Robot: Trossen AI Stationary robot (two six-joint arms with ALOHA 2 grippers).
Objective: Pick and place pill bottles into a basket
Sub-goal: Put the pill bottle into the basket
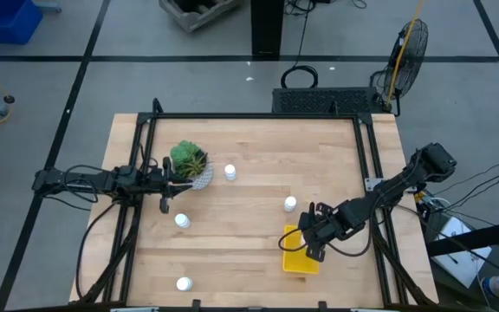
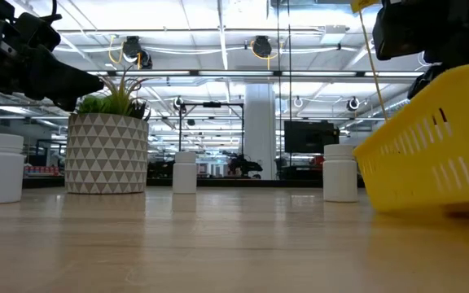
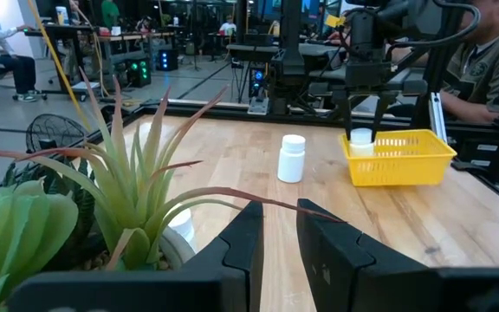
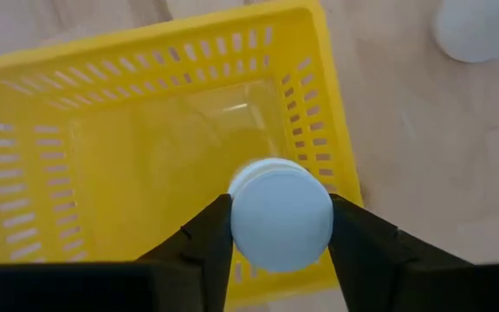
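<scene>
The yellow basket [image 1: 302, 258] sits near the table's right front. My right gripper [image 1: 310, 232] hangs over the basket's far end, opening around a white pill bottle [image 4: 281, 212]. From the left wrist view the bottle [image 3: 361, 139] stands half sunk behind the basket's wall [image 3: 401, 163]. Three loose bottles stand upright on the wood at the middle [image 1: 230, 172], near the basket [image 1: 290, 204] and left of centre [image 1: 182, 220]. Another [image 1: 184, 283] stands at the front edge. My left gripper [image 1: 167, 173] waits partly open at the left, beside the potted plant. My right gripper has the bottle's round white cap [image 4: 248, 217] between its two fingers [image 4: 206, 238], one on either side. The fingers come from above, slanting steeply down. The bottle stays upright with its lower part inside the basket; the yellow wall hides whether its bottom rests on the floor.
A white-potted green plant [image 1: 189, 162] stands right in front of my left gripper. Black frame rails [image 1: 366, 165] run along the table's sides and far edge. A fan [image 1: 408, 48] stands beyond the far right corner. People sit beyond the table [image 3: 492, 52].
</scene>
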